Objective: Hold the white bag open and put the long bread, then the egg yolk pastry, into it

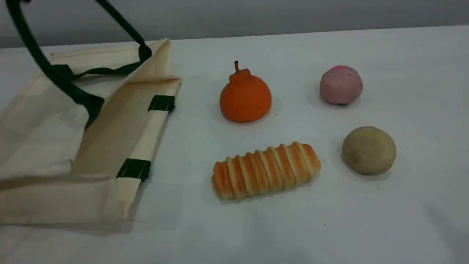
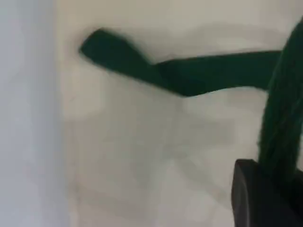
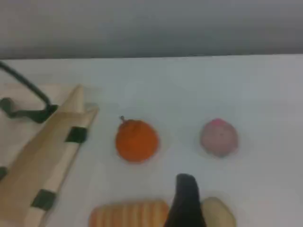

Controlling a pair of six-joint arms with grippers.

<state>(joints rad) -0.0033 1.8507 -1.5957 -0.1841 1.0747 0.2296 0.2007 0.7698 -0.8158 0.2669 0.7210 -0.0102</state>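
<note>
The white bag (image 1: pixel 55 146) is held up by one green handle (image 1: pixel 40 58) clenched in the left gripper (image 2: pixel 265 189), while the right gripper (image 3: pixel 185 198) is kept released above the long bread (image 1: pixel 265 170) and egg yolk pastry (image 1: pixel 368 150) lying apart on the worktop (image 1: pixel 403 220).

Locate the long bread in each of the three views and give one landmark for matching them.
Scene view: the long bread lies at lower centre, right of the white bag.
Left wrist view: not in it; only bag fabric and green handle show.
Right wrist view: at the bottom edge, left of centre.
Shared landmark: the orange stemmed fruit, just beyond the bread.
</note>
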